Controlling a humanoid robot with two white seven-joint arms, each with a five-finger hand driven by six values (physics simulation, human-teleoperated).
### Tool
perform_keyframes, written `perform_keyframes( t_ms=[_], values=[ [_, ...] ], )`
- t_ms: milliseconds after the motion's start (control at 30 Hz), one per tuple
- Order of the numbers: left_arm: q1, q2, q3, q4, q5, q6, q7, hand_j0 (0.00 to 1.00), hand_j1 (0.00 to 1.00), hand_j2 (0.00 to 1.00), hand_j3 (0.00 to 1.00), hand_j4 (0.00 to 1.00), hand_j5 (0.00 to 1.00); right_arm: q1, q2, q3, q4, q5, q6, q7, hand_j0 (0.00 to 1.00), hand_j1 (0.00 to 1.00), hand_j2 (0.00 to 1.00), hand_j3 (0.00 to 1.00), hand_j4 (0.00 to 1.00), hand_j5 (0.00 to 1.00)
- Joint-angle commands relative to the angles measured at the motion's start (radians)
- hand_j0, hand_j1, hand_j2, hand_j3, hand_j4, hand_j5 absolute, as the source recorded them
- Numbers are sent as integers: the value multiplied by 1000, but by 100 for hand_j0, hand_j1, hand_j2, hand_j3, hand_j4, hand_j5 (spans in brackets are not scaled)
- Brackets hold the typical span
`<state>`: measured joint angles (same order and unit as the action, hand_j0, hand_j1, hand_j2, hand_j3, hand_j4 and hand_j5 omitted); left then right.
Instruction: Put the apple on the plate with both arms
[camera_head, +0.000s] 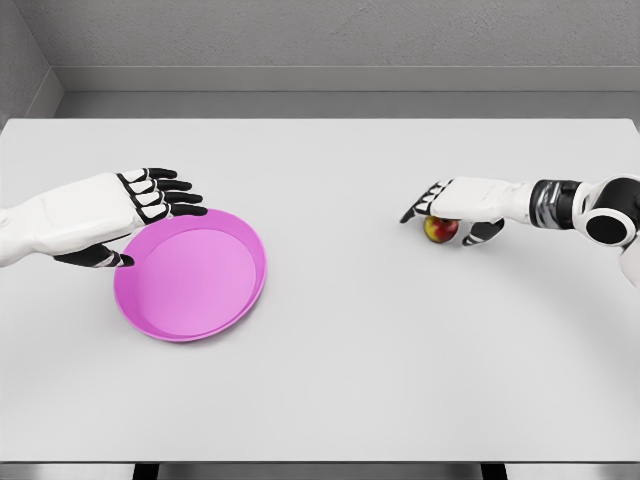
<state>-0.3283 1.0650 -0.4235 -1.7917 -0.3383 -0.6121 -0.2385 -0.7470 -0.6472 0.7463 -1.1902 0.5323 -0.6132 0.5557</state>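
On your surface (330, 390) the plate (190, 271) sits at nine o'clock, the left hand (140, 205) at its eleven o'clock rim. The apple (440, 230) lies well apart at three o'clock, under the right hand (462, 203).

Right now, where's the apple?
In the head view the apple sits on the table's right side, under the right hand, well apart from the pink plate.

1. both arms are white, smooth shells with rounded forearms.
2. left hand (140, 205): white back, black finger joints and black fingertips.
3. right hand (455, 205): white back, black fingers.
4. right wrist has a grey ribbed band, then a black round joint.
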Motion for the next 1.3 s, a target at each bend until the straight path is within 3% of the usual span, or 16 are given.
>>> perform_keyframes(
  t_ms=[0, 200, 867, 1133, 1267],
  values=[
    [0, 1, 0, 0, 7, 1, 1, 100, 100, 100, 100, 100, 100, 0, 0, -1, 3, -3, 2, 0, 83, 83, 83, 83, 83, 83],
    [-3, 1, 2, -2, 7, 1, 1, 100, 100, 100, 100, 100, 100, 2, 0, -1, 0, -3, 2, 0, 78, 78, 78, 78, 78, 78],
    [-5, 3, 3, 0, 9, 1, 1, 100, 100, 100, 100, 100, 100, 2, -2, -7, 0, 3, 2, 1, 45, 45, 45, 45, 45, 45],
    [-5, 3, 5, 0, 9, 1, 1, 100, 100, 100, 100, 100, 100, 0, -2, -13, -12, -3, 2, 3, 42, 42, 42, 42, 42, 42],
    [-5, 4, 6, 0, 9, 1, 1, 100, 100, 100, 100, 100, 100, -9, -9, -13, -68, -6, 2, 32, 37, 37, 37, 37, 37, 37]
  ],
)
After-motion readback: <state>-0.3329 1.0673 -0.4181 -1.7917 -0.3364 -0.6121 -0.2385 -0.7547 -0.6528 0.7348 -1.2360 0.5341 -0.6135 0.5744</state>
